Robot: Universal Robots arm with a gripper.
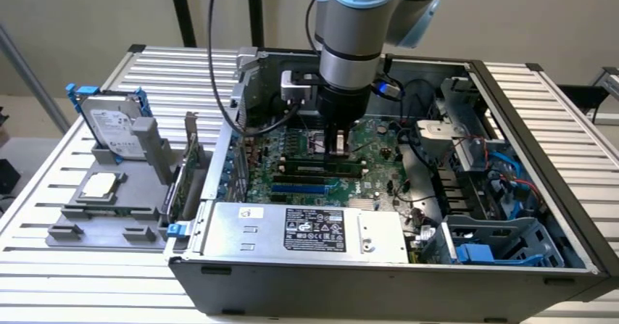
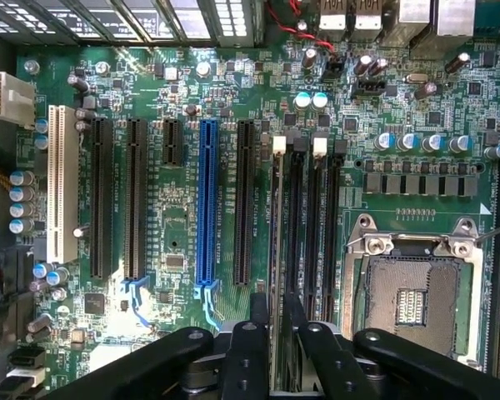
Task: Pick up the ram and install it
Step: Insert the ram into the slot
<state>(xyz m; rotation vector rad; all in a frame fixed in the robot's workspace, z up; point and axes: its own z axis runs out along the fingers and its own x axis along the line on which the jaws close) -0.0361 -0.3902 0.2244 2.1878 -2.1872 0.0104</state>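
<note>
My gripper (image 1: 337, 150) reaches down into the open computer case (image 1: 541, 266), over the motherboard (image 1: 377, 143). It is part open around the ram (image 2: 276, 250), a thin green stick seen edge-on between the two dark fingers (image 2: 257, 333). The ram runs lengthwise along the row of black memory slots (image 2: 317, 233), right over the slot nearest the expansion slots, level with its white latch (image 2: 278, 146). In the exterior view the ram (image 1: 320, 167) shows as a long dark stick just under the fingertips. Whether it touches the slot I cannot tell.
A silver power supply (image 1: 300, 230) fills the case's near side. An open processor socket (image 2: 412, 292) lies beside the memory slots, and a blue expansion slot (image 2: 207, 208) on their other side. At the exterior view's left, a grey stand (image 1: 106, 208) holds a hard drive (image 1: 109, 125) and a square silver chip (image 1: 100, 186).
</note>
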